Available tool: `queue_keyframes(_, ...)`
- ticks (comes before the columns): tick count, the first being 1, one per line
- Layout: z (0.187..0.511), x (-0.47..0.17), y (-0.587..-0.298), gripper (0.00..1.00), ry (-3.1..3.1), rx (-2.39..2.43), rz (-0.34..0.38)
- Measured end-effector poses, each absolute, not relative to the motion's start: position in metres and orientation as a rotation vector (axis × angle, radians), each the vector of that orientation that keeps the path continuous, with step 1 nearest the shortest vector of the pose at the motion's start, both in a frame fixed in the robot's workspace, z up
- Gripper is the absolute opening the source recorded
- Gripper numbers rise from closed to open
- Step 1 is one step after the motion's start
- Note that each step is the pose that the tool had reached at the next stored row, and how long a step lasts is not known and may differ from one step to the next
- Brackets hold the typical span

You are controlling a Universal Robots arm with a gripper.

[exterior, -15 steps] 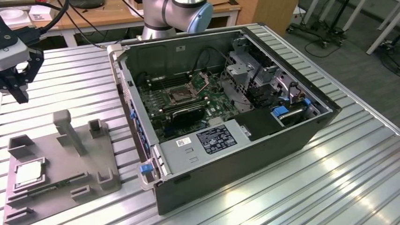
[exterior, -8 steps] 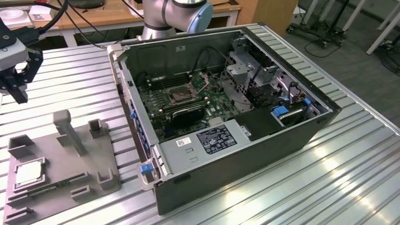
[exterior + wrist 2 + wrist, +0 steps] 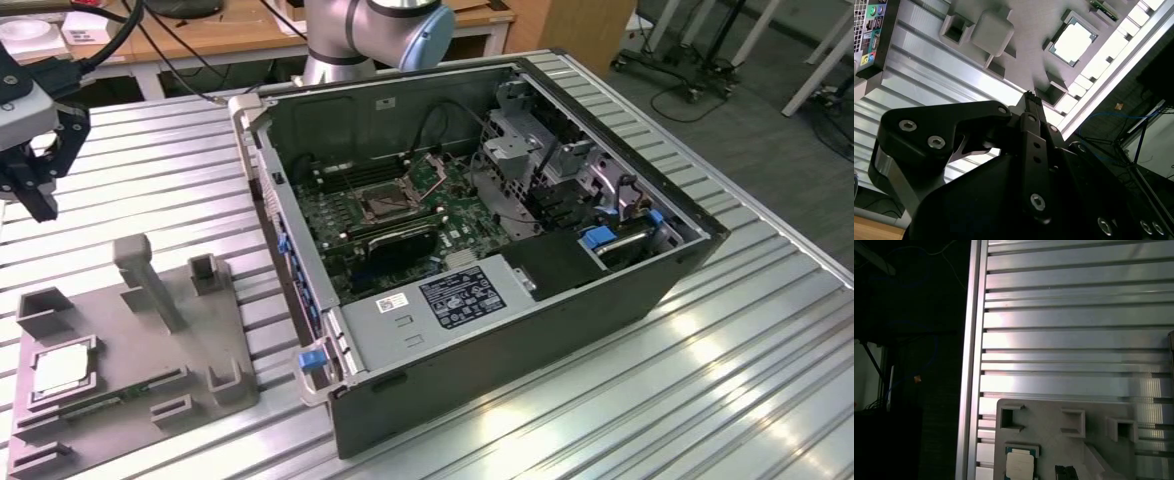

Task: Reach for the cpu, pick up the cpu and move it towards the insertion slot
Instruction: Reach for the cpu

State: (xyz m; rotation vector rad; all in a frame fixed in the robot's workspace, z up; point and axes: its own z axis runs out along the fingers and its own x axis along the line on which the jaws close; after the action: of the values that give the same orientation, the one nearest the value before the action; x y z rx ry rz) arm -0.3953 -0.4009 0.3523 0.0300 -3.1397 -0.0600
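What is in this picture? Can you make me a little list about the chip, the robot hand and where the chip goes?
cpu: lying flat in a recess of the grey holder, silvery face up
gripper: up in the air, apart from the cpu
insertion slot: dark square on the board inside the open computer case
grey holder: on the slatted metal table, at the exterior view's left of the case
work so far: cpu not yet picked up

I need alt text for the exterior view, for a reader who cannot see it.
An open computer case lies on a ribbed metal table, its motherboard and the insertion slot exposed. At the exterior view's left, the cpu sits in a grey holder tray, and the gripper hangs above the table, apart from the cpu.
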Motion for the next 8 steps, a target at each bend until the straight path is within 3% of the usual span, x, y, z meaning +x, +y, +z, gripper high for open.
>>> queue_keyframes(8,0.3509,-0.3954,-0.4009,0.10,-3.140,0.030,-0.060)
